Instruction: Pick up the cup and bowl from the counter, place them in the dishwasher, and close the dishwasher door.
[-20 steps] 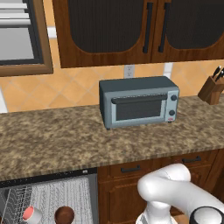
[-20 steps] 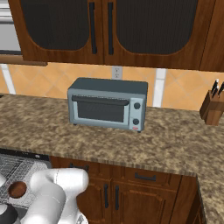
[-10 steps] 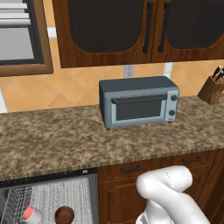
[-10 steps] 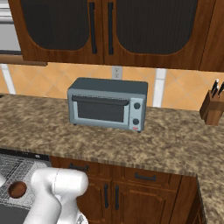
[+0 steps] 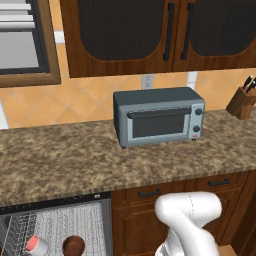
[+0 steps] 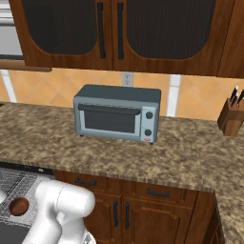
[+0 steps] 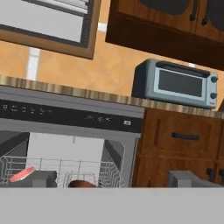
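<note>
The dishwasher (image 5: 55, 220) stands open under the counter (image 5: 60, 160). In its white wire rack (image 5: 75, 222) sit the cup (image 5: 36, 245), white with a pink-red inside, and the dark brown bowl (image 5: 73, 245) just right of it. The right base view has the bowl (image 6: 18, 206) at its left edge. In the hand view my gripper (image 7: 114, 178) is open and holds nothing. It faces the dishwasher (image 7: 65, 118) from outside, level with the rack, where the cup (image 7: 21, 174) and bowl (image 7: 81, 183) peek up. The dishwasher door is out of view.
A grey-blue toaster oven (image 5: 159, 116) stands on the counter at the back. A knife block (image 5: 242, 102) is at the far right. Dark wood drawers (image 5: 170, 192) and cabinets flank the dishwasher on the right. My white arm (image 5: 187, 220) folds low before them.
My arm has sunk lower in front of the cabinets, and its dark wrist end has left the left base view. The cup and bowl have stayed put in the rack.
</note>
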Tool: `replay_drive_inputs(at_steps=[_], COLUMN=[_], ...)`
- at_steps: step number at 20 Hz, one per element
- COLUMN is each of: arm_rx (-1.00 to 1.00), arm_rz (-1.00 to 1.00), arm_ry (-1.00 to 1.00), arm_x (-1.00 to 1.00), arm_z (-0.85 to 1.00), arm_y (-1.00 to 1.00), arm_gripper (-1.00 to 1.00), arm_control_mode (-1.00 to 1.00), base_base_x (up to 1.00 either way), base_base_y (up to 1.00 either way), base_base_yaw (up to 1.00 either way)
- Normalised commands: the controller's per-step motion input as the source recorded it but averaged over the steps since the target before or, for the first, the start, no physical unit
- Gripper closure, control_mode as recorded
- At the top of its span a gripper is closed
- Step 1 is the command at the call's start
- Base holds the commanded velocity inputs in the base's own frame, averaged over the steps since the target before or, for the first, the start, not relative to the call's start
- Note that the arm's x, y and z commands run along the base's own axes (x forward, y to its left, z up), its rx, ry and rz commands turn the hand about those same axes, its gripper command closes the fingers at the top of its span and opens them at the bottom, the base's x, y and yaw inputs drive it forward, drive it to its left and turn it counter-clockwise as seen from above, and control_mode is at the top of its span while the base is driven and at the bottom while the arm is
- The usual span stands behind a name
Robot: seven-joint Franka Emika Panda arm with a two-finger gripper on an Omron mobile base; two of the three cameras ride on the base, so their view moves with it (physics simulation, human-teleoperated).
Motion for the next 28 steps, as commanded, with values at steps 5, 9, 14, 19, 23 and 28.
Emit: replay_drive_inputs(at_steps=[5, 9, 14, 19, 23, 28], arm_rx=[0.0, 0.0, 0.0, -0.01, -0.01, 0.0], arm_rz=[0.04, 0.07, 0.15, 0.11, 0.07, 0.05], arm_ry=[-0.04, -0.01, -0.01, -0.01, 0.0, 0.0], arm_x=[0.0, 0.06, 0.19, 0.12, 0.02, 0.07], arm_z=[-0.95, -0.83, -0.62, -0.68, -0.64, -0.98], arm_y=[0.04, 0.3, 0.4, 0.13, 0.16, 0.25], arm_gripper=[-1.0, -1.0, -1.0, -1.0, -1.0, -1.0], arm_control_mode=[-1.0, -1.0, -1.0, -1.0, -1.0, -1.0], base_base_x=[0.0, 0.0, 0.0, 0.0, 0.0, 0.0], base_base_y=[0.0, 0.0, 0.0, 0.0, 0.0, 0.0], base_base_yaw=[0.0, 0.0, 0.0, 0.0, 0.0, 0.0])
